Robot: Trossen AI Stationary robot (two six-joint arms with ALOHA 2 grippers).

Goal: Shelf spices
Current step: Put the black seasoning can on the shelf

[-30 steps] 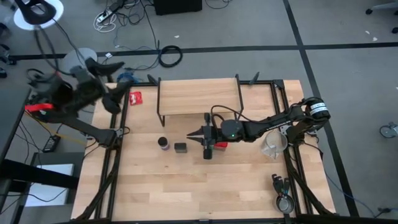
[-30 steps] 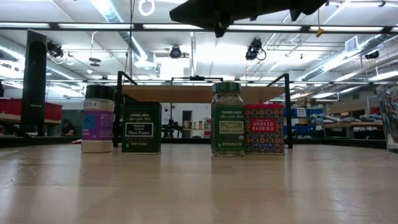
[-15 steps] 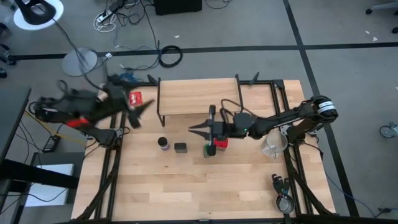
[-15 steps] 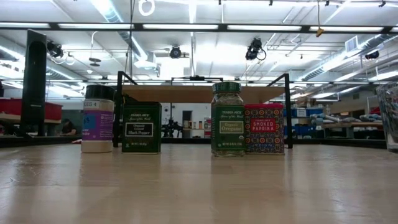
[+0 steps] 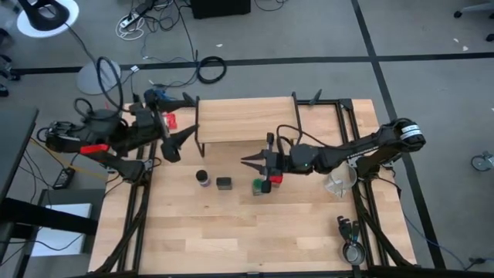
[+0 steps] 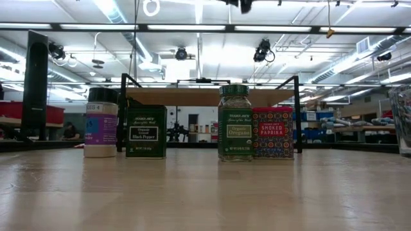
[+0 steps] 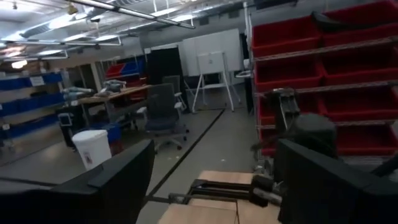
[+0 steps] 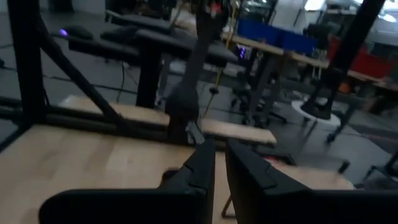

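Four spice containers stand in a row on the wooden surface (image 5: 231,232), in front of the shelf (image 5: 247,121), none of them on its plank. In the low view they read, in order: the capped pale jar with a blue-purple label, the dark olive square tin (image 6: 146,131), the green jar (image 6: 235,122) and the red square tin (image 6: 273,133); the last two stand just beside each other, possibly touching. From above, the capped jar (image 5: 203,177) and olive tin (image 5: 224,183) sit close together, well apart from the green jar (image 5: 261,186) and red tin (image 5: 275,179). The right claw (image 5: 248,161) is raised over the surface with its fingers drawn nearly together and holds nothing; its own wrist view shows the two fingers (image 8: 202,165) almost meeting on empty air. Its tip lies between the two pairs of containers and nearer the shelf front, while the green jar and red tin sit beneath the wrist body behind it. The left claw (image 5: 184,136) stands wide open and empty at the left edge of the surface, near the left end of the shelf, well apart from all four containers. A flat red packet (image 5: 168,120) lies just beside that arm.
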